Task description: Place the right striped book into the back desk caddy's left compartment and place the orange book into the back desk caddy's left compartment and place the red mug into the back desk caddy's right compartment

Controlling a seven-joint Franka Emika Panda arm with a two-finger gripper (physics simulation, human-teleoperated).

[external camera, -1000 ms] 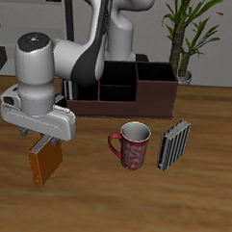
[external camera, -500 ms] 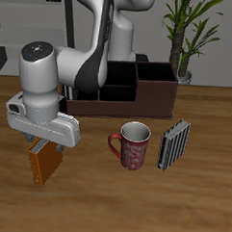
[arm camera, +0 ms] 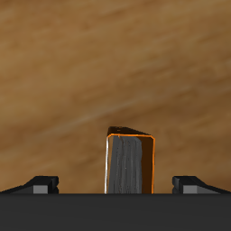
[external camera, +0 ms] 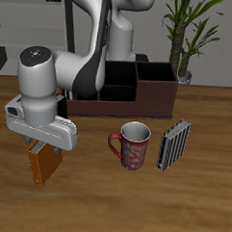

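Moved: gripper has sunk a little lower over the orange book
Gripper: fingers spread wide, either side of the book, not touching
Orange book: upright on the table, on the left side
Red mug: beside the striped book
Back desk caddy: farther back

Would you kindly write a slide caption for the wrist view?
Open gripper straddling the upright orange book above the wooden table.

Arm bent low, gripper pointing down, jaws spread wide.
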